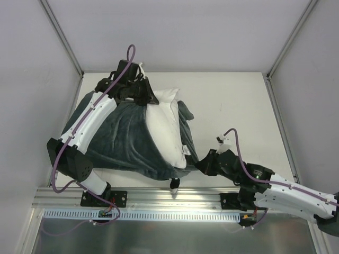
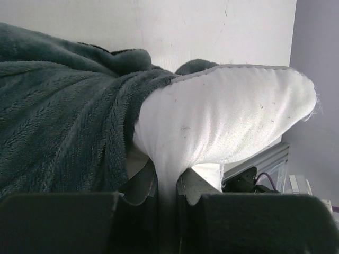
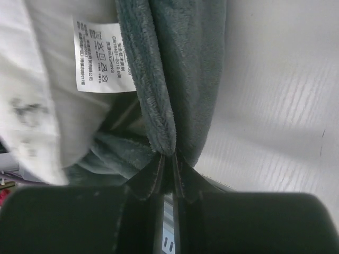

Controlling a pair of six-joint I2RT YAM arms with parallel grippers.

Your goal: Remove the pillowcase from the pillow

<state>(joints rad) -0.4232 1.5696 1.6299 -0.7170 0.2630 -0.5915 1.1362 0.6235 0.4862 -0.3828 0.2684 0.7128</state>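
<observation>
The white pillow point(image 1: 167, 127) lies across the table, partly out of the dark green plush pillowcase point(image 1: 119, 140). At the pillow's far end, my left gripper point(image 1: 151, 98) is shut on a pinch of its white fabric. In the left wrist view the pillow point(image 2: 233, 121) bulges out of the pillowcase point(image 2: 58, 132), and its cloth runs down between the left gripper's point(image 2: 168, 182) closed jaws. My right gripper point(image 1: 198, 165) is at the near right corner. In the right wrist view this gripper point(image 3: 169, 164) is shut on the pillowcase's point(image 3: 180, 69) folded edge, beside the pillow point(image 3: 42, 106) and its care tag point(image 3: 100, 53).
An aluminium rail point(image 1: 159, 198) with both arm bases runs along the table's near edge. A small dark and white piece point(image 1: 174, 183) sits just in front of the pillow. White walls and frame posts point(image 1: 63, 37) enclose the table point(image 1: 233, 106) on three sides.
</observation>
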